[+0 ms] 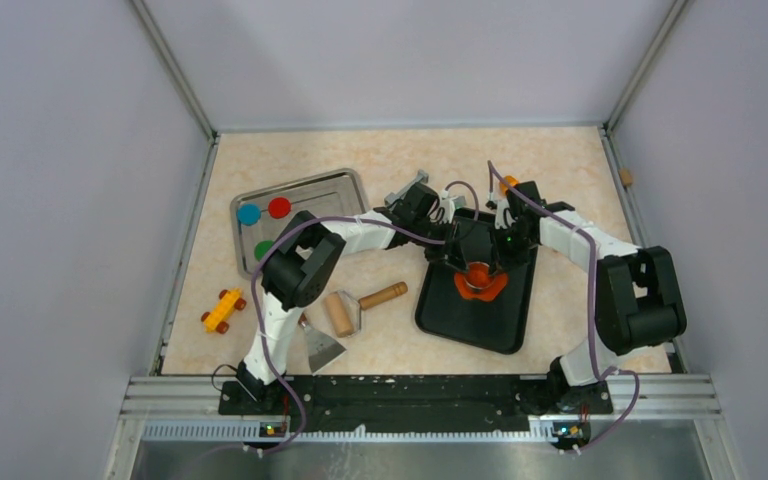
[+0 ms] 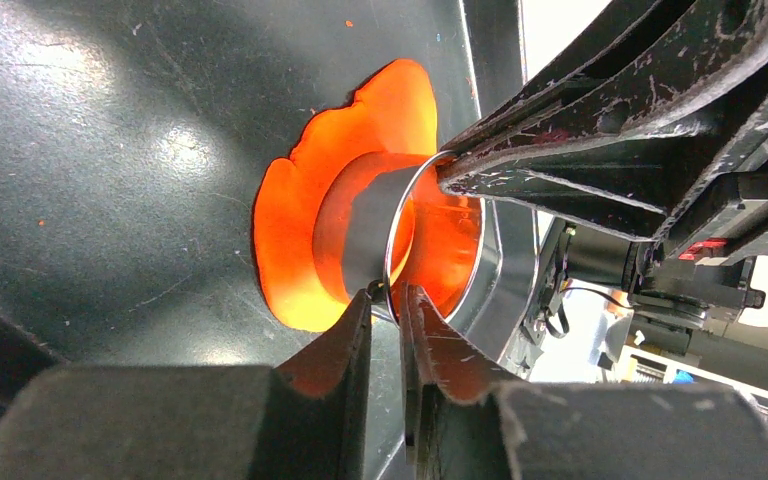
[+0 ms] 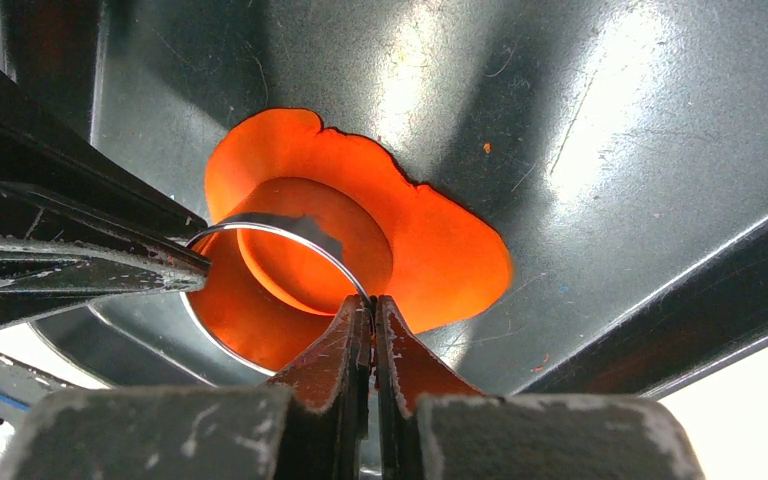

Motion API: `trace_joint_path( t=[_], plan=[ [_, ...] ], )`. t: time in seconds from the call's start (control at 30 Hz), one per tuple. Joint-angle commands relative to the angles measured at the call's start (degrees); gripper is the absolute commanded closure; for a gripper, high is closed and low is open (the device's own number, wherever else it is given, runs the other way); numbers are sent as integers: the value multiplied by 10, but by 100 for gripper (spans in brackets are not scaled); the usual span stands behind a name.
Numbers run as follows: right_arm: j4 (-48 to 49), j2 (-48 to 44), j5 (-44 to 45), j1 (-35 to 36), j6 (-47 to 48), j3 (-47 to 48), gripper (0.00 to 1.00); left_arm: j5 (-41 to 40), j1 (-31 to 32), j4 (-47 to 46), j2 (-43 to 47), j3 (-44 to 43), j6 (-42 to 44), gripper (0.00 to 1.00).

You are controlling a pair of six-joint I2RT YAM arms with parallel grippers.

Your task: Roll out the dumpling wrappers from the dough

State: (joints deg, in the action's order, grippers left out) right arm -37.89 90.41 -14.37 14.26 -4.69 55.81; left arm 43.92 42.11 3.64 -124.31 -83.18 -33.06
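From above, the left gripper and the right gripper meet over the dough, a ragged orange-red sheet lying flat on the black tray. The dumpling wrappers sit close together in a steel tray off to the left. On the left wrist view, its jaws stand narrow, pinching the rim of a metal ring pressed onto the dough. On the right wrist view, its fingers are all but closed on that same thin rim at another spot.
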Motion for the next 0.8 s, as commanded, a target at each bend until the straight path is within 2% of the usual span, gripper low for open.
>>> trace_joint_path(
  t=[0.0,0.13,0.23,0.37,0.6,0.77],
  plan=[
    [-9,0,6,5,10,23,94,2,0,-11,1,-16,13,79],
    [-28,-18,-35,-17,14,57,88,10,-11,-13,22,-28,14,73],
    [-39,-36,-61,-35,18,72,82,24,-25,-16,38,-38,9,62],
    [-49,-45,-83,-50,24,66,70,32,-35,7,53,-39,24,57],
    [-40,-22,-134,-52,22,31,68,39,-28,-11,60,12,12,58],
    [-36,-11,-126,-52,16,25,73,58,-10,-7,49,15,8,51]
  ],
)
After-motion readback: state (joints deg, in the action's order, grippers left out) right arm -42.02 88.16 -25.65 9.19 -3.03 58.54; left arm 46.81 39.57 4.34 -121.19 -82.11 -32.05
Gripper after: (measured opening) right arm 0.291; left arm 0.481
